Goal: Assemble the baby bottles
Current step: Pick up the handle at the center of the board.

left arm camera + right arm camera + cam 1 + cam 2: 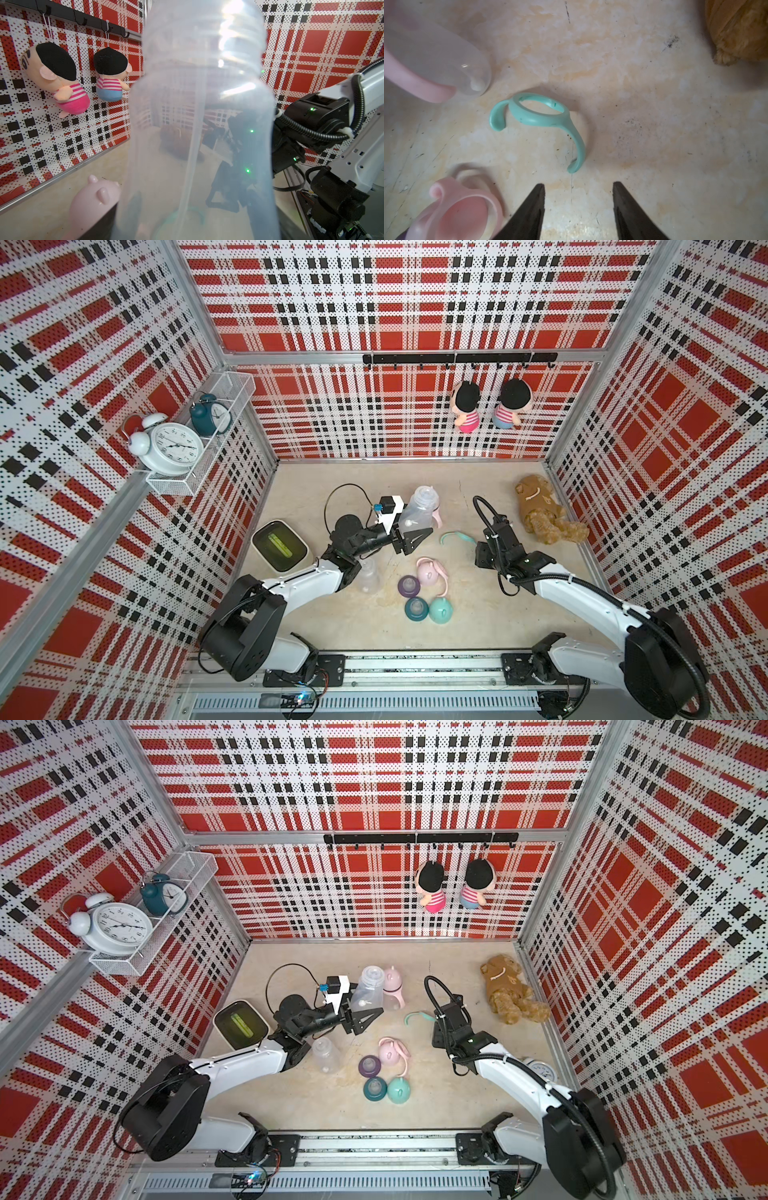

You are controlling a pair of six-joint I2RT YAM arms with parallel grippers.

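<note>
Beige tabletop (478, 614): three bottles (417, 512), one clamped by left end effector (405, 526); right end effector (578, 185) parted.

Clear bottle (199, 124) blurred, cropped by frame edges; brown plush (176, 143) only smear behind it; pink cap (463, 214) cropped, blurred.

A white alarm clock (172, 446) and a teal alarm clock (208, 414) are held in a wire shelf (170, 488) at ten o'clock. At twelve o'clock, a pink plush doll (467, 408) and a blue plush doll (512, 404) are hung from a black hook rail (415, 359). On the table (374, 635), a brown plush bear (544, 510) is laid at two o'clock and a cream tub (280, 547) is set at nine.
</note>
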